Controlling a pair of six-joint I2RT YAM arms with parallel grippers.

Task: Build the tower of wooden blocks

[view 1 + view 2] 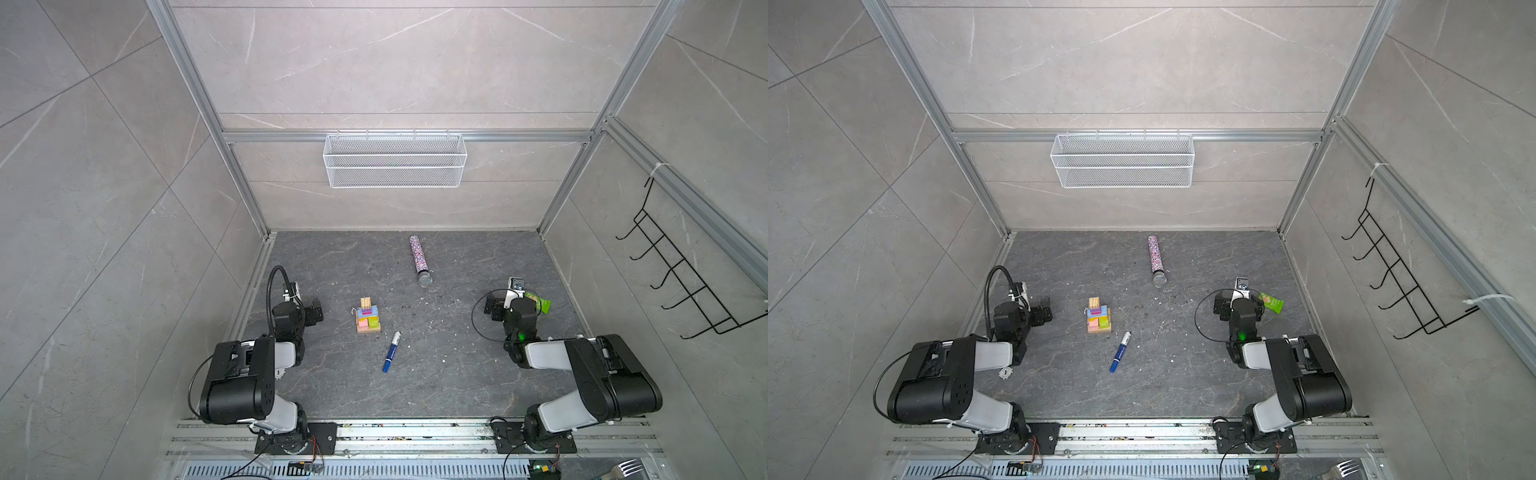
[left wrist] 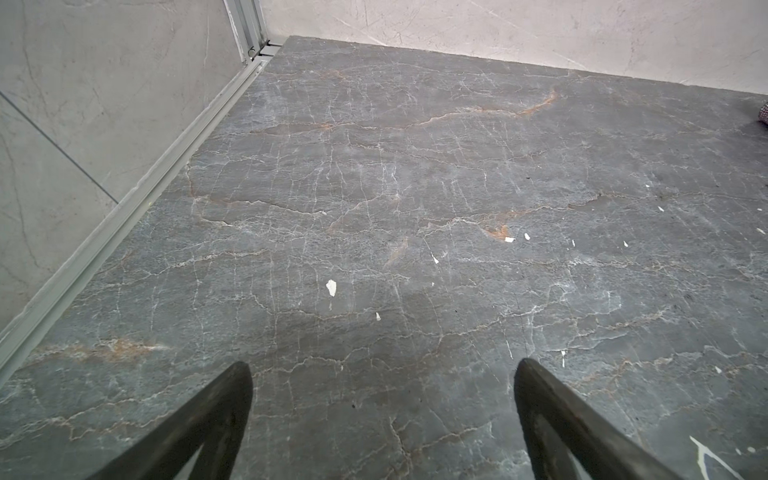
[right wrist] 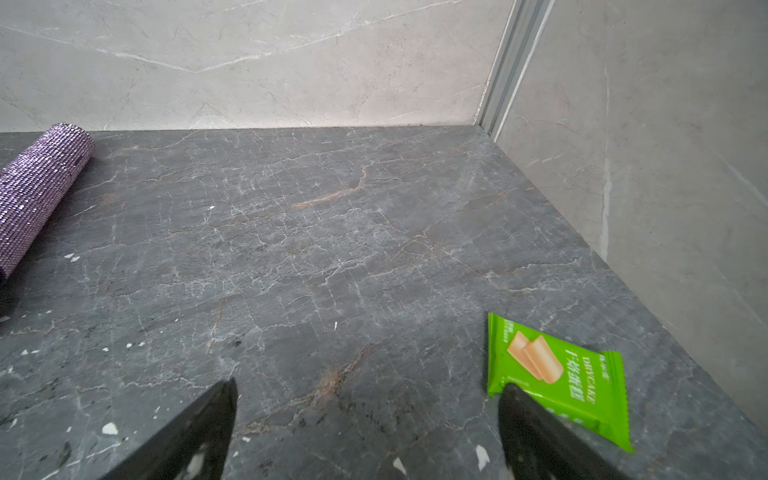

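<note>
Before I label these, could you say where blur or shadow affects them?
Both top views: even light, the tower small and soft. Left wrist view: dim shadow ahead of the left tool. Right wrist view: snack packet sharp, glittery tube sparkling.

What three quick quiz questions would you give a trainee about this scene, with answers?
1. True or false: the left gripper is open and empty.
2. Which lies nearest the tower? A tube, B marker, C basket.
3. What colour is the packet near the right gripper?
Key: 1 true; 2 B; 3 green.
</note>
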